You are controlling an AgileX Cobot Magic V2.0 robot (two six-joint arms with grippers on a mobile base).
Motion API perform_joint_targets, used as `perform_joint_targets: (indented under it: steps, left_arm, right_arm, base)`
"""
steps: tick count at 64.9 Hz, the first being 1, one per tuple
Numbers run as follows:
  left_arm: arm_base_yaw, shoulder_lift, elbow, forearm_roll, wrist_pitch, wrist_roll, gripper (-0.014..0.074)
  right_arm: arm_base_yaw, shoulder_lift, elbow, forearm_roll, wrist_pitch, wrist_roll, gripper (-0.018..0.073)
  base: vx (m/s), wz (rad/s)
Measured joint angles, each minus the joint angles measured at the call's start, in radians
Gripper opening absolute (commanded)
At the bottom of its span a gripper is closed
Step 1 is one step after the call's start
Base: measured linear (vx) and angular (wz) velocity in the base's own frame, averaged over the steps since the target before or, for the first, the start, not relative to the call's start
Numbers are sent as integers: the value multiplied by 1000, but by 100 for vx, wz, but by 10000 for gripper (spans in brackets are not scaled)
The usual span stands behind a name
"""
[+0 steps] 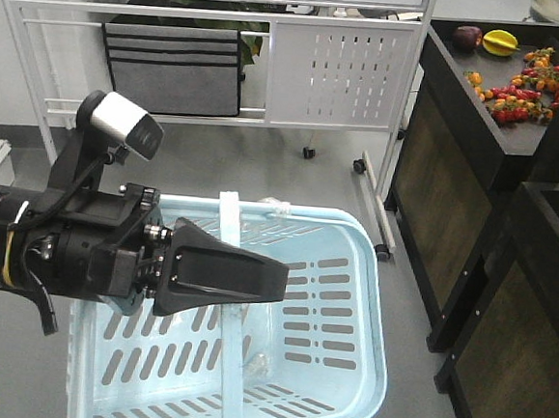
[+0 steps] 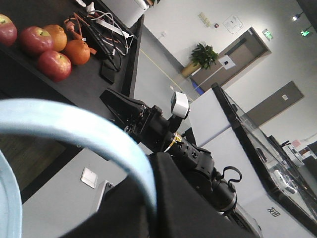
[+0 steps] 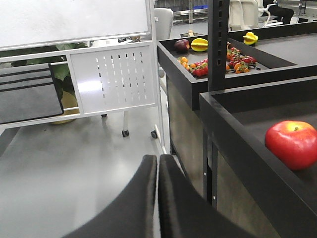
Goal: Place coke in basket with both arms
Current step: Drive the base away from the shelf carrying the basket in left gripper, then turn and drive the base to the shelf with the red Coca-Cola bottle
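Front view: left gripper [image 1: 276, 278] poised over the open basket [image 1: 336, 296], shut on nothing, pointing across it toward the dark shelves [image 1: 456, 175]. Flat strap handle [image 1: 228, 220] laid across the rim. No coke to be made out, in the basket or on the floor around it.

Left wrist view: broad pale blue curve of the basket close to the lens, with a blurred dark mass below it, likely the left fingers [image 2: 168, 208]; clenched or released, cannot tell from here. Right arm beyond, before a counter [image 2: 89, 84] of apples [image 2: 52, 64]. No coke.

Right wrist view: right fingers [image 3: 143, 198] pressed together, empty, aimed past the shelves. No coke here either, so bearing, long axis and nearer arm cannot be judged. Probably a matter of finding the bottle first.
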Motion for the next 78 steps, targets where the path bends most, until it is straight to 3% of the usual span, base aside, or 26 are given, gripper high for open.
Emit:
perform_joint_targets:
  steps: [78]
  left_arm:
    - [0, 0, 0, 0, 0, 0, -7]
  right_arm:
    - [0, 0, 0, 0, 0, 0, -4]
  base:
    - [24, -2]
